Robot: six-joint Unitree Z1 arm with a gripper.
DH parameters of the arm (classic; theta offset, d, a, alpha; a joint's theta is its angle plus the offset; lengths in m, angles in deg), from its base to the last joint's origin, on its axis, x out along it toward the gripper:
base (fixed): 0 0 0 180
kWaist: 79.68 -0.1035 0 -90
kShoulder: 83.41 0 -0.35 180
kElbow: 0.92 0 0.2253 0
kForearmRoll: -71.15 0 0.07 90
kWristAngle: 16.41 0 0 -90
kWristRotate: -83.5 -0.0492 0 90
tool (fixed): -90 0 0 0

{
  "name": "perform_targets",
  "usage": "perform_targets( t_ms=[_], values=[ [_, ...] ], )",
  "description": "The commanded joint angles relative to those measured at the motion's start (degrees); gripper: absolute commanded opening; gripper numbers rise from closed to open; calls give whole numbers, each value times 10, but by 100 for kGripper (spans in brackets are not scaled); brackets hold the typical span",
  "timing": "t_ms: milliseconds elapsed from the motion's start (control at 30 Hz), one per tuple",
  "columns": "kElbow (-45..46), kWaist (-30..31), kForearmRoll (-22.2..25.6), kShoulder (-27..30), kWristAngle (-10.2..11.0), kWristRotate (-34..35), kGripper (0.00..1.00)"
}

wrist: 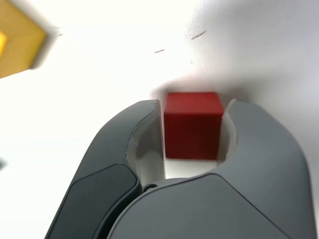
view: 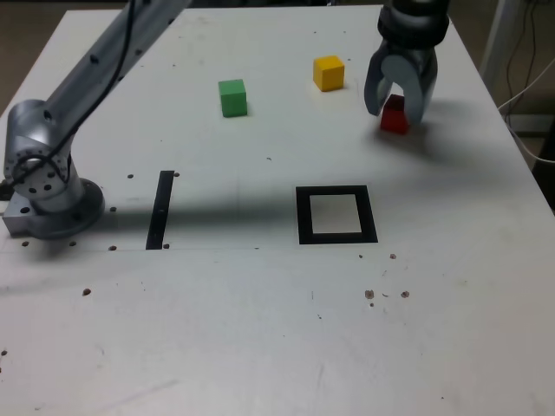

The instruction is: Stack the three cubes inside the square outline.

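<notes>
Gripper: the gripper [view: 398, 111] is reaching down at the far right of the bench [view: 260, 347] in the exterior view, its two grey jaws straddling the red cube [view: 395, 114]; in the wrist view the gripper [wrist: 194, 112] is showing one jaw lying right along one side of the cube and the other jaw just beside the opposite side, so whether it is truly clamping cannot be told.
Red cube: the red cube [wrist: 193, 127] is sitting between the jaws, seeming to rest on the bench surface, beyond the square outline and a little toward the exterior view's right.
Yellow cube: the yellow cube [view: 329, 73] is sitting alone on the bench, near the gripper on the exterior view's left of it; a corner of the yellow cube [wrist: 17, 42] is showing at the edge of the wrist view.
Green cube: the green cube [view: 232, 97] is resting on the bench further toward the exterior view's left, apart from the yellow one.
Square outline: the square outline [view: 303, 217] is lying nearer the camera than all three cubes, its pale centre holding nothing.
Tape strip: a thin black tape strip [view: 160, 210] is lying toward the exterior view's left of the outline.
Arm: the arm's base [view: 48, 186] is standing at the exterior view's left edge of the bench.
</notes>
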Motion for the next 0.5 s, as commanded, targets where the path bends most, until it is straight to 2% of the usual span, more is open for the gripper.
perform_targets(
  t_ms=[0, 233, 333, 400, 467],
  values=[
    [8, 1, 0, 14, 3, 4, 32],
    [65, 6, -7, 60, -2, 13, 29],
    [93, 13, -27, 86, -4, 16, 30],
    [111, 17, -52, 104, -4, 16, 42],
    [132, 21, -82, 124, -3, 12, 61]
  ],
)
